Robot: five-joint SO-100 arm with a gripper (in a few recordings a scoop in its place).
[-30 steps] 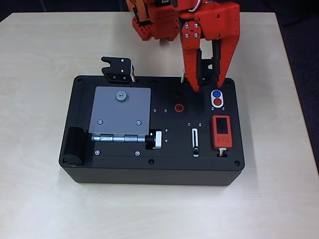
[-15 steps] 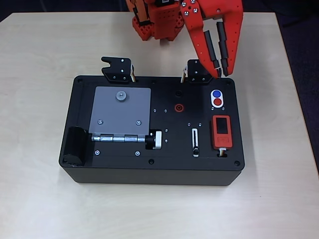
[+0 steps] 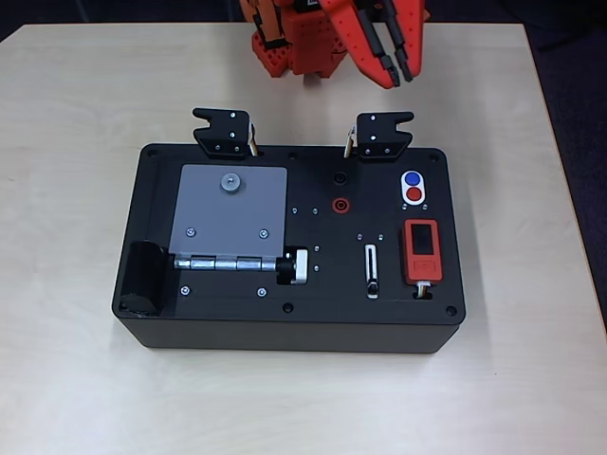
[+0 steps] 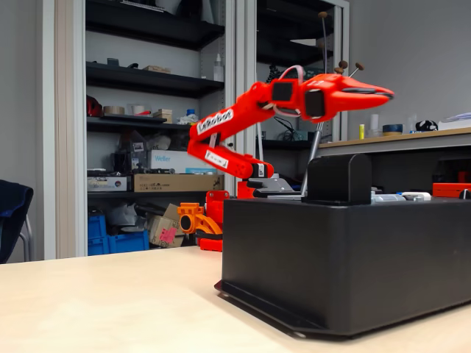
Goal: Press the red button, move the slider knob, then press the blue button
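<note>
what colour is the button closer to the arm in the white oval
Blue: the blue button sits on the arm's side of the red button, clearest in the overhead view.

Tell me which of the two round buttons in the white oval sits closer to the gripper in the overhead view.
The blue button. It sits at the oval's far end, toward the gripper, while the red button lies just below it in the picture.

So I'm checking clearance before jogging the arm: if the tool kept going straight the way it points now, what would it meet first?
Probably nothing close. In the fixed view the tool points roughly level, well above the black box and its bracket. From overhead its tips hang short of the box. Depth beyond is unclear.
</note>
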